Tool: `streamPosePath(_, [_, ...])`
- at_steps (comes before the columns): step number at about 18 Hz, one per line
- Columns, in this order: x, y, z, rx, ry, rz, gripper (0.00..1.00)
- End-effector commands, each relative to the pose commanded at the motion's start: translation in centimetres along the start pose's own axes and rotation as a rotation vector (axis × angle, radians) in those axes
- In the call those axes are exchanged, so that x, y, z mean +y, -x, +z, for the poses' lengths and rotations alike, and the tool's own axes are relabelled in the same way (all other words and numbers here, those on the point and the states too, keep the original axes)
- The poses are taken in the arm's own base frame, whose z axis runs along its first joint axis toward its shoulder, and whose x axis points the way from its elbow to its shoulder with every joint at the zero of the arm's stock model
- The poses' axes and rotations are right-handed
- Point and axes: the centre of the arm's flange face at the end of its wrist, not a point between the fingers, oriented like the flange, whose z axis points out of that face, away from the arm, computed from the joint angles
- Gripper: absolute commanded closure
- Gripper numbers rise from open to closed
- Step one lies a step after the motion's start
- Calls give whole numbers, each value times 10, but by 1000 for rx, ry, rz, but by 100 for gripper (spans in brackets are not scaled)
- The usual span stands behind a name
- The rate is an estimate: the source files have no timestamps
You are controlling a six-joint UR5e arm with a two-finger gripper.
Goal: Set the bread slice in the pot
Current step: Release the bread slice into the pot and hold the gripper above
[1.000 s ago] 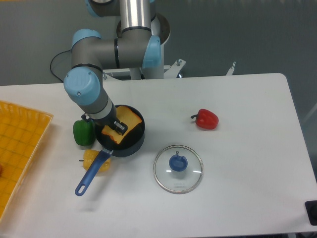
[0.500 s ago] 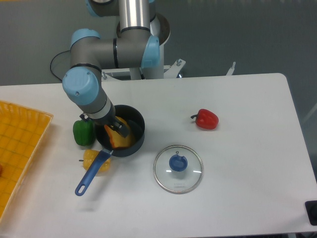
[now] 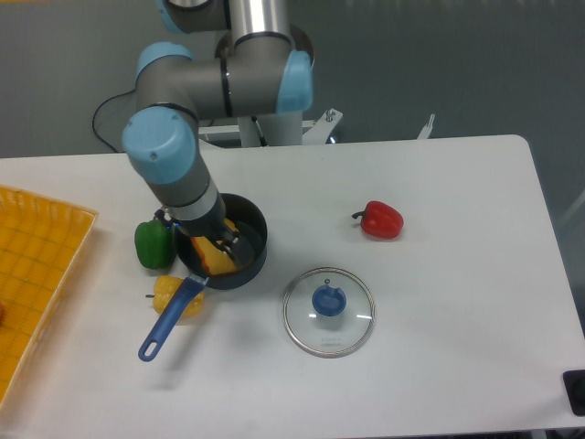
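Note:
The bread slice (image 3: 210, 258) lies tilted inside the pot (image 3: 259, 240), its tan face and orange crust showing at the pot's left side. The pot is dark, with a blue handle (image 3: 169, 320) pointing to the lower left. My gripper (image 3: 224, 240) hangs just above the pot's mouth, over the slice, and its dark fingers look slightly parted and free of the slice. The wrist hides the pot's far-left rim.
A green pepper (image 3: 153, 244) stands left of the pot and a yellow pepper (image 3: 170, 294) lies under the handle. A glass lid with a blue knob (image 3: 328, 310) lies to the right. A red pepper (image 3: 381, 219) is farther right. A yellow tray (image 3: 37, 265) sits at the left edge.
The gripper carried the bread slice down into the pot, then lifted a little. The slice stayed behind in the pot.

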Motion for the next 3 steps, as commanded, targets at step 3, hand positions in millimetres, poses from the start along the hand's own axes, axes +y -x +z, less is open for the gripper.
streamPosePath(3, [13, 21, -4, -41, -36, -34, 0])
